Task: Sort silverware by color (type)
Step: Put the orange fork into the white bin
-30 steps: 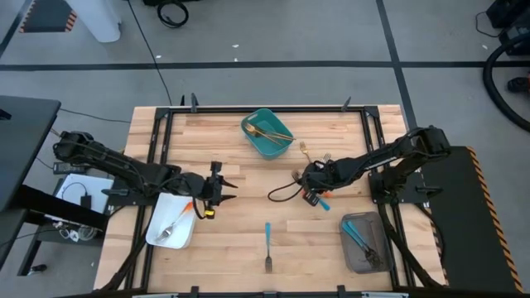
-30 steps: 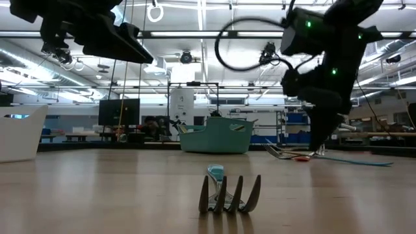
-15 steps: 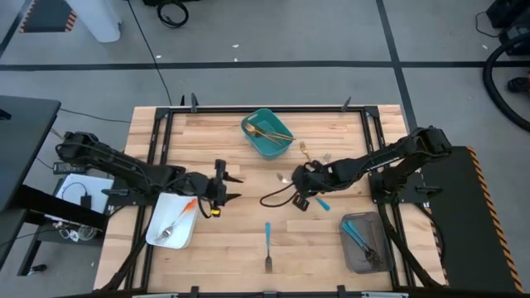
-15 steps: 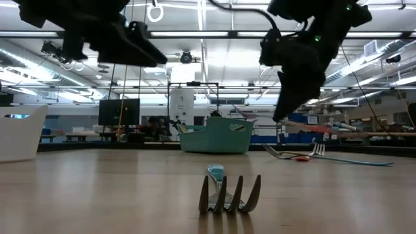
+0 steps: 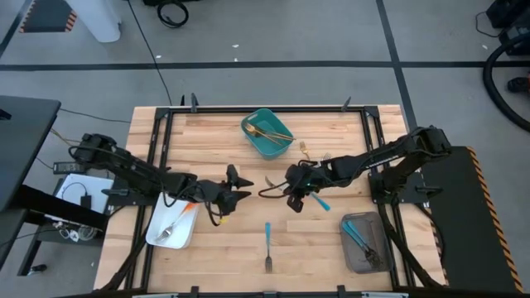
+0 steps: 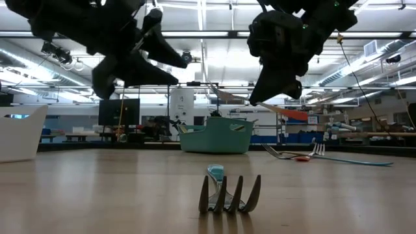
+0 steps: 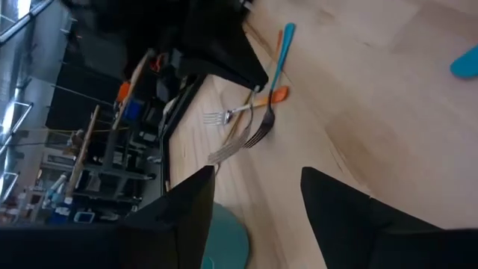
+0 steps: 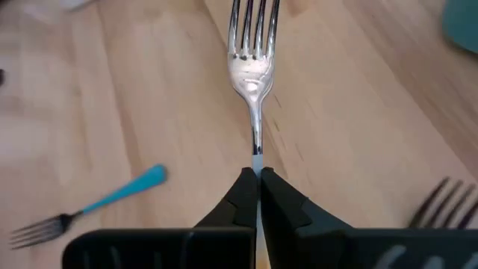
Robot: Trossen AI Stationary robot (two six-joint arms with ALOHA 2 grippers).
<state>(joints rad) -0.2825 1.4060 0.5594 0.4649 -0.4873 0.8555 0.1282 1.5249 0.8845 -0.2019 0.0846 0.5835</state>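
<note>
I'm holding a silver-tined fork [image 8: 252,67] in my right fingers [image 8: 240,196] near the teal plastic bin [image 5: 267,132]; left fingers [image 7: 187,217] are hovering released.

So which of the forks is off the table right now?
The one pinched by its handle in the right gripper: that fork hangs mid-air, tines forward. The blue-handled fork lies on the table.

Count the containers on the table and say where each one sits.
3: a teal bin at the far edge, near the middle; a white tray on the left side toward the near edge; a grey tray at the near right. None appears hidden.
</note>
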